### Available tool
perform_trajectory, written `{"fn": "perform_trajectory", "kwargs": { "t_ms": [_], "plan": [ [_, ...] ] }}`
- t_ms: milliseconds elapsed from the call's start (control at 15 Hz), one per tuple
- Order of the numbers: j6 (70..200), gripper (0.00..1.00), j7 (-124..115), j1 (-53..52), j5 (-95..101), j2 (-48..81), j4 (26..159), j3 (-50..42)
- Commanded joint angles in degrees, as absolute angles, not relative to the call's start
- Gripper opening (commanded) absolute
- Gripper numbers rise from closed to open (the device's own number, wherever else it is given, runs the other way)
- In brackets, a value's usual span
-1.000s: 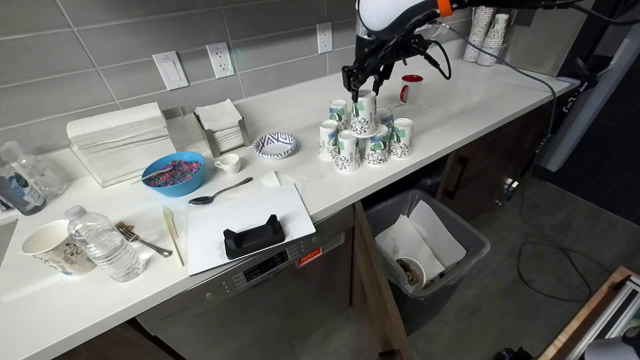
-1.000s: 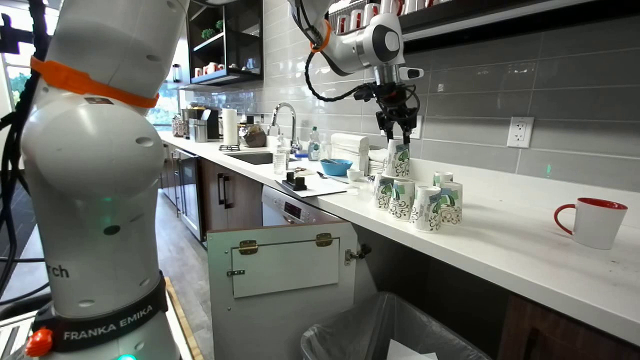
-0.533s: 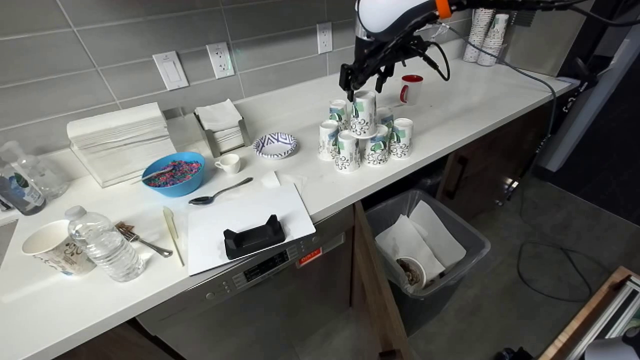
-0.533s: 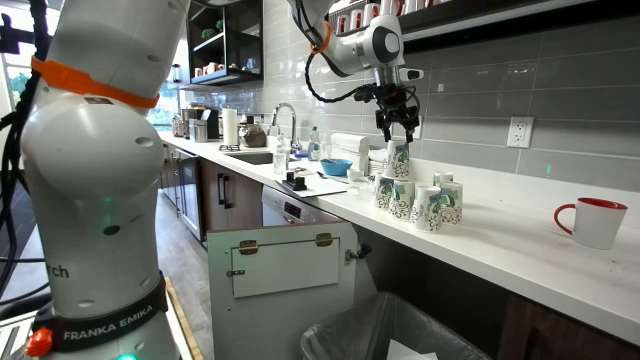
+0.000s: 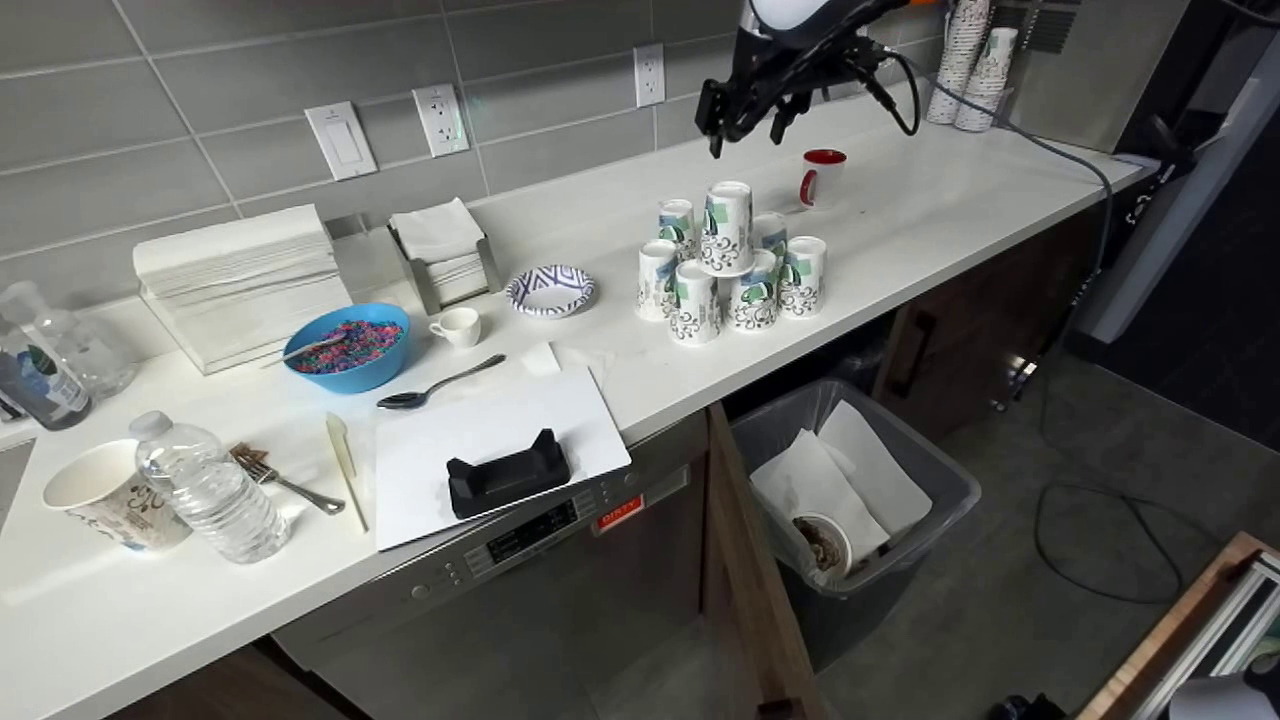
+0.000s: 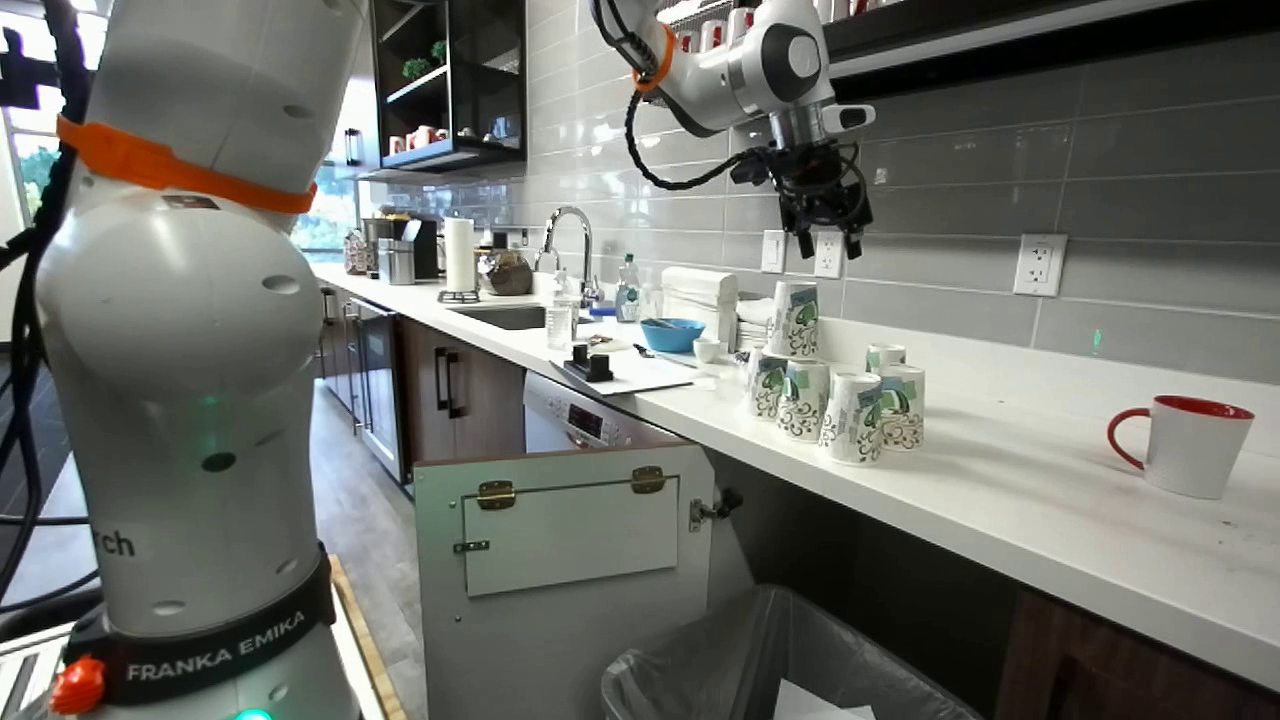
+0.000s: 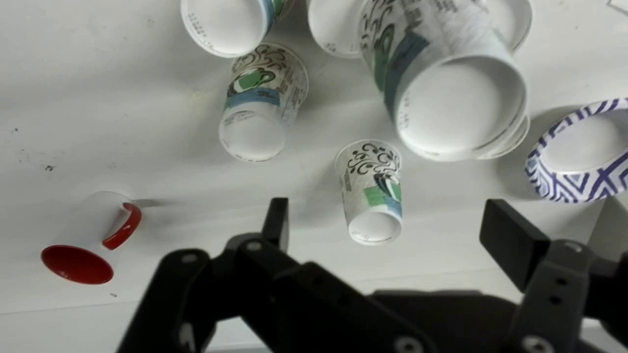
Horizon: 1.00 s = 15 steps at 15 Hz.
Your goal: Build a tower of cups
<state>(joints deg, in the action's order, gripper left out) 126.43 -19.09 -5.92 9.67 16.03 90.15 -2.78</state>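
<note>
My gripper (image 5: 746,143) hangs above the cups, its fingers (image 7: 512,245) wide apart with nothing between them; in an exterior view the gripper (image 6: 829,250) is up and to the right of the top cup (image 6: 796,318). That upside-down white cup with a green logo, the top cup (image 5: 727,228), stands upright across lower cups, forming the tower. Several like cups are upside down on the counter beneath and around it, such as a front cup (image 5: 694,303) and a right-hand cup (image 5: 801,278). In the wrist view several cups show beyond the fingertips, farther down on the counter.
A white mug with red handle (image 5: 822,180) stands behind the cups. A blue-patterned bowl (image 5: 550,290) lies to one side, beside a napkin holder (image 5: 445,255). Tall cup stacks (image 5: 962,70) rise at the far end. Below the counter's front edge is a bin (image 5: 955,490).
The fingers have spread off the top cup and let go. My gripper has risen and shifted right in both exterior views. The top cup has stayed on the lower ones.
</note>
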Motion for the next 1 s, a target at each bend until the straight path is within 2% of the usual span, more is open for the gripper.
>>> {"fn": "perform_trajectory", "kwargs": {
  "t_ms": [0, 467, 933],
  "plan": [
    [129.9, 1.00, -21.6, -3.8, 9.9, 14.8, 91.3, -4.3],
    [132.3, 1.00, -20.2, 0.9, 6.7, 20.0, 88.5, -6.1],
    [129.3, 1.00, -17.2, 2.7, 0.7, 27.6, 84.2, -5.0]
  ]
}}
